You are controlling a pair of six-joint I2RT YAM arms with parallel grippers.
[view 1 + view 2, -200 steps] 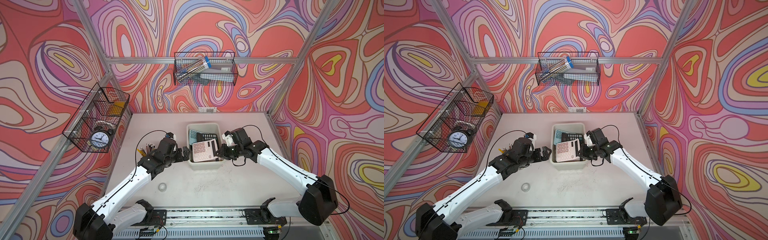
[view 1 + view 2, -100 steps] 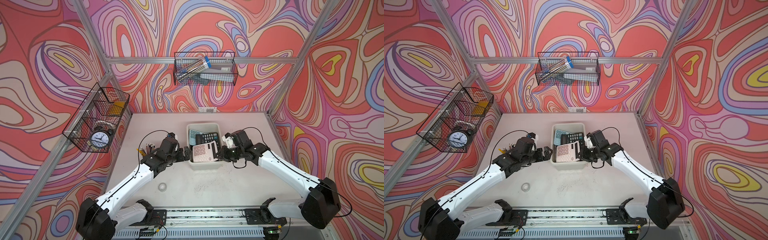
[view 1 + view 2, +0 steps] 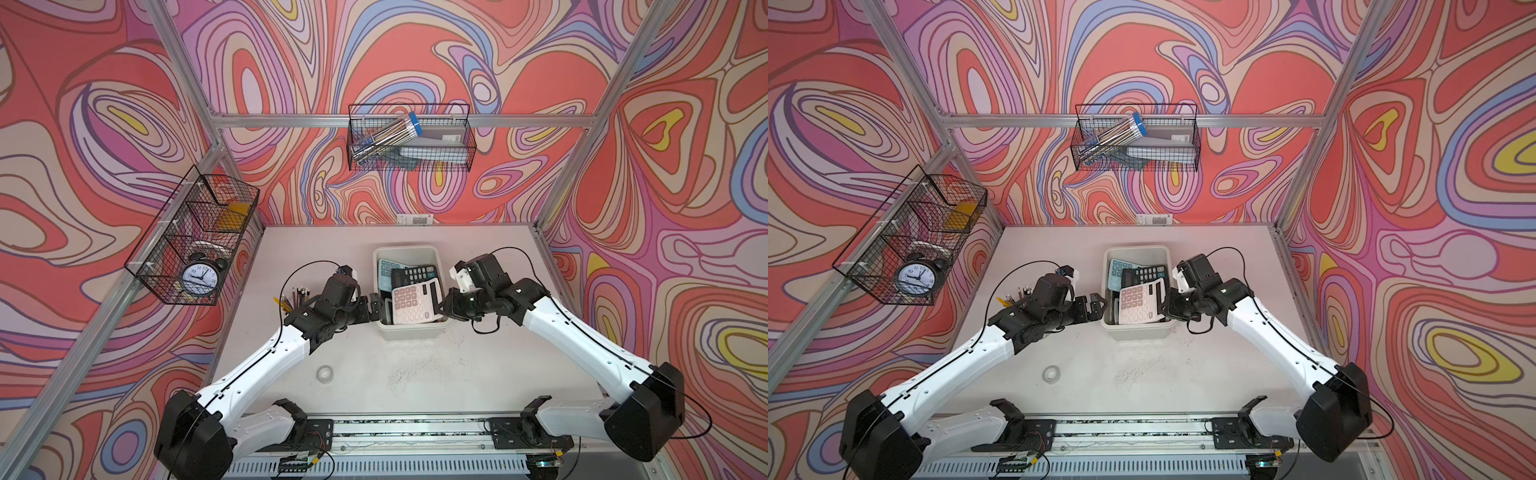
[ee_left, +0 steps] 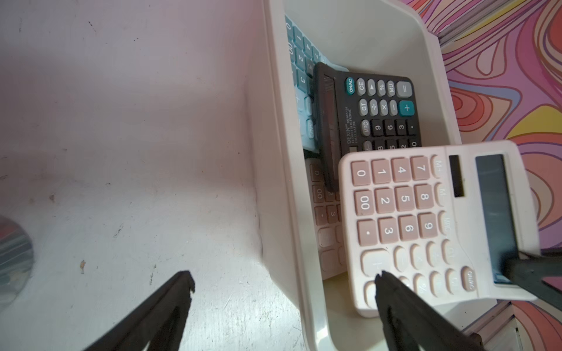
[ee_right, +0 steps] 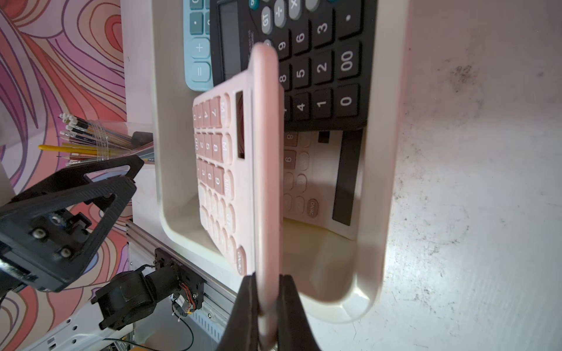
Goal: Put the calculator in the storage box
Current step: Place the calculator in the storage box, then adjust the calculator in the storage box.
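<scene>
The off-white storage box stands mid-table. It holds a black calculator, a blue one and a pale pink one on its floor. My right gripper is shut on the display-end edge of a pink calculator, holding it tilted over the box's near half. My left gripper is open and holds nothing. It straddles the box's left wall.
A clear cup of pencils stands behind the left arm. A tape roll lies on the table nearer the front. One black wire basket with a clock hangs on the left wall, another on the back wall.
My right gripper has edged right and up, bringing the pink calculator higher over the box. The left gripper has crept slightly toward the box and stays open.
</scene>
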